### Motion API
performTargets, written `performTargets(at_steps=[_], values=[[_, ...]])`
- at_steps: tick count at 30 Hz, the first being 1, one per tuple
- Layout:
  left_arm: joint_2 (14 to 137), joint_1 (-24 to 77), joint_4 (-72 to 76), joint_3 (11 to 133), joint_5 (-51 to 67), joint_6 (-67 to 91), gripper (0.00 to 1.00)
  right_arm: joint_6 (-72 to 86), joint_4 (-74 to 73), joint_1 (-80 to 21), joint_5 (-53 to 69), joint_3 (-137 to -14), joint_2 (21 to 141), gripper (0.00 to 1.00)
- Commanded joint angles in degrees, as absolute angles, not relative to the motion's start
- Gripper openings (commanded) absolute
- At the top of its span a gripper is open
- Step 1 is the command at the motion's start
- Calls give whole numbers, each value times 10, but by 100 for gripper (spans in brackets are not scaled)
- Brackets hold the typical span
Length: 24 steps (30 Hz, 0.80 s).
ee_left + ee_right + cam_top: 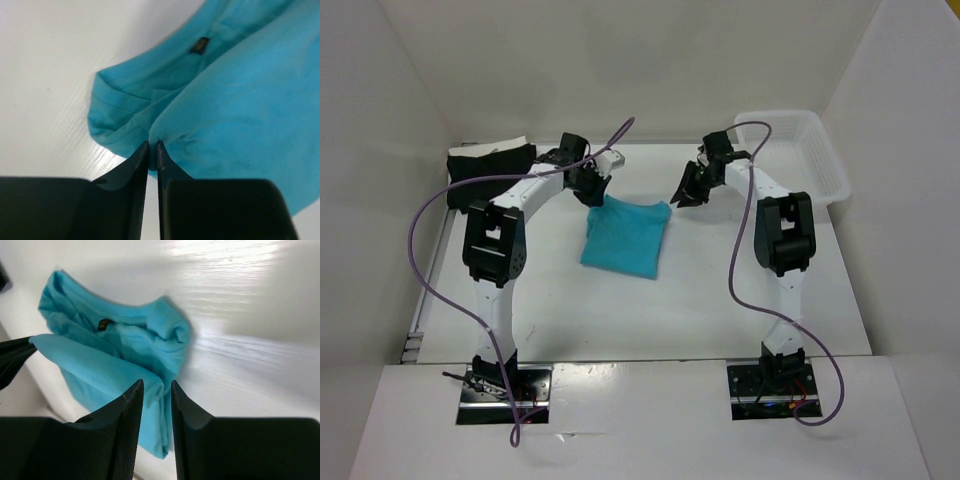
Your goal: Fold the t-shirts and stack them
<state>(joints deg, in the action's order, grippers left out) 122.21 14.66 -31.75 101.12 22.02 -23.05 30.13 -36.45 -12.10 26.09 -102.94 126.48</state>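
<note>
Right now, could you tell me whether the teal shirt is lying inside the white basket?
No, the teal shirt lies on the middle of the table, apart from the white basket at the far right.

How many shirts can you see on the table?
2 for sure: a blue shirt in the middle, and a folded black shirt in the far left corner. More may be hidden under the black one.
</note>
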Motion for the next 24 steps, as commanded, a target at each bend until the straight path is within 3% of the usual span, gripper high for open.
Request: performTargets(at_steps=[1,4,5,7,10,16,19,24], values=[[1231,139,-287,1027,160,-177,18,283,-330,-123,185,-993,1170,34],[1231,139,-282,1034,144,-154,22,283,-316,-150,165,-959,1132,23],[1231,139,-288,1034,144,-149,25,277,-316,-159,165,-954,1132,11],[1226,139,-288,1041,139,-140,29,277,-316,-191,165,-954,1132,0],[1202,139,-299,1056,150,-130,32,271,-327,-223,159,-961,1177,0],[1187,149,-338,1045,315,-153,42,294,-335,-223,151,-1006,1244,0],[1213,149,-321,1019,299,-147,43,294,-350,-217,139,-1045,1280,0],[1271,143,-307,1034,164,-133,43,289,-367,-212,127,-1096,1306,0]])
